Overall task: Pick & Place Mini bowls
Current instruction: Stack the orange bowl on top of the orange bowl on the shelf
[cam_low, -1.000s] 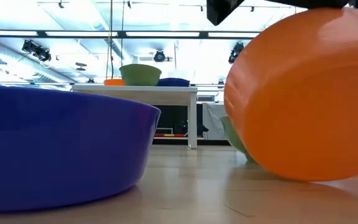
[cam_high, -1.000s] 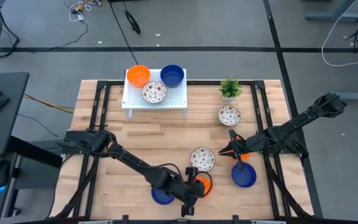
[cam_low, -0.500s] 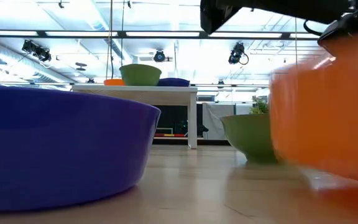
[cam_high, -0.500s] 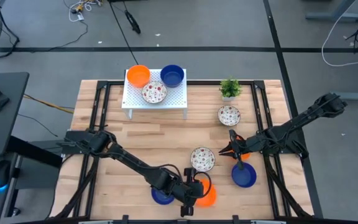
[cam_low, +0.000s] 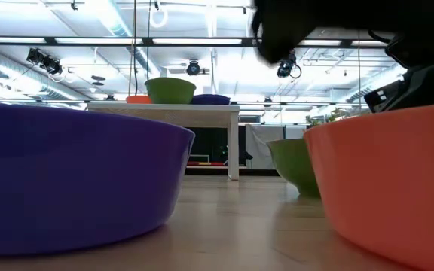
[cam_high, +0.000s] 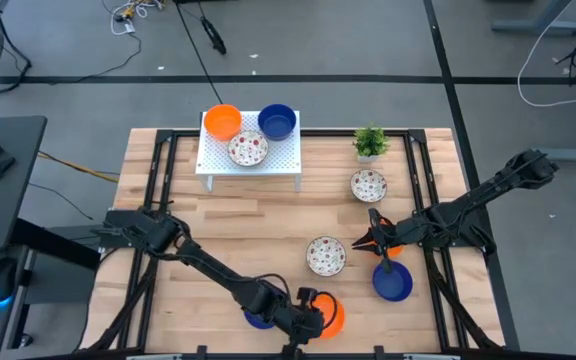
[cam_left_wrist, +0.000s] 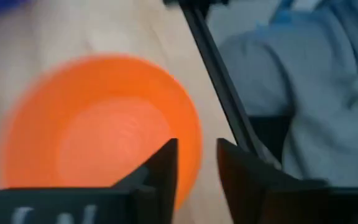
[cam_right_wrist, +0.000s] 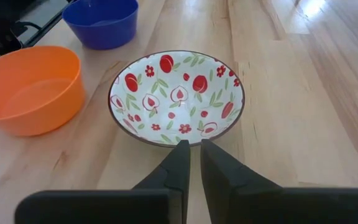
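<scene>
An orange mini bowl (cam_high: 332, 316) sits upright on the table near its front edge, beside a blue mini bowl (cam_high: 257, 319). My left gripper (cam_left_wrist: 197, 155) is open at the orange bowl (cam_left_wrist: 98, 124). One finger is over the bowl's inside and the other outside its rim. My right gripper (cam_right_wrist: 194, 149) waits at mid-right, its fingers nearly together with nothing between them. It points at a white red-patterned mini bowl (cam_right_wrist: 178, 96). Another blue mini bowl (cam_high: 392, 282) lies close to the right gripper (cam_high: 372, 240). My left gripper stands astride the orange bowl's rim (cam_left_wrist: 199, 146) on the side toward the table's near left corner, slanting down from above. Wood shows between the rim and the outer finger (cam_left_wrist: 235, 171). Whether the inner finger touches the bowl I cannot tell.
At the far left a white perforated rack (cam_high: 268, 168) carries an orange, a blue and a patterned bowl. A small green plant (cam_high: 370, 142) and another patterned bowl (cam_high: 368, 184) stand at the far right. Bare wood lies in the table's middle and left.
My left gripper has gone down and toward the table's near edge with the orange bowl. The bowl was lifted and tilted; now it sits upright with its base on the table.
</scene>
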{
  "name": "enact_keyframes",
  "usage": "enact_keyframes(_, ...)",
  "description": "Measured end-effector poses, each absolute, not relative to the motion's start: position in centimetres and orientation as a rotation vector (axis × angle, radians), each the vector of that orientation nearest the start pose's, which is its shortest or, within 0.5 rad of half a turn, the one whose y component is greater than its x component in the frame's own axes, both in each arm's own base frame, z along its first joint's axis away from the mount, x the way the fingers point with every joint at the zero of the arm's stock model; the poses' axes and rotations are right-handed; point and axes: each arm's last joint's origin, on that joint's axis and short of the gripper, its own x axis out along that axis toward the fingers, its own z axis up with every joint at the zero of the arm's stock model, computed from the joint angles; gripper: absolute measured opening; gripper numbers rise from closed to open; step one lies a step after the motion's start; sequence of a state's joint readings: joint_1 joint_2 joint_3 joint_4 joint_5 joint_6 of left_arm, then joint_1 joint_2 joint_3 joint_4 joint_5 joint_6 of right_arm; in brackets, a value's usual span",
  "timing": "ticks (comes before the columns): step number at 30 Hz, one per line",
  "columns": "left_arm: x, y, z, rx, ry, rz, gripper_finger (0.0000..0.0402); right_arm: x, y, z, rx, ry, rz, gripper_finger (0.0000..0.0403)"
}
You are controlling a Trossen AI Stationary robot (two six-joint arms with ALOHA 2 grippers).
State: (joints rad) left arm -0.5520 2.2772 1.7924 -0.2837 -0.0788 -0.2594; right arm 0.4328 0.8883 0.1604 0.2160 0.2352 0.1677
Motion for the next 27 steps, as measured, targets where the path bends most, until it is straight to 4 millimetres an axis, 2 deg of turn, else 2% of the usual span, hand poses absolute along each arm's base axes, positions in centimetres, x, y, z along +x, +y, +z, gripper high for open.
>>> enact_keyframes(3,43.1,-26.4,16.2,0.033,0.829,-0.372,0.0159,14.8,6.1,14.3,-0.005,0.499,0.152,0.0041)
enact_keyframes(6,43.3,-26.4,16.0,0.063,0.812,-0.358,0.017,14.8,6.1,14.3,-0.005,0.501,0.151,0.0041)
enact_keyframes(9,43.4,-26.1,16.0,0.076,0.808,-0.336,0.015,14.8,6.1,14.3,-0.006,0.5,0.147,0.0041)
enact_keyframes(15,43.5,-26.0,15.8,0.077,0.821,-0.342,0.0073,14.8,6.1,14.3,-0.008,0.503,0.143,0.0041)
enact_keyframes(18,43.5,-26.0,15.3,0.083,0.839,-0.342,0.0047,14.8,6.1,14.3,-0.008,0.503,0.142,0.0041)
enact_keyframes(22,43.6,-25.9,15.0,0.077,0.844,-0.335,0.0047,14.8,6.1,14.3,-0.008,0.504,0.142,0.0041)
enact_keyframes(27,43.6,-25.5,14.6,0.073,0.868,-0.318,0.0086,14.8,6.1,14.2,-0.005,0.506,0.141,0.0041)
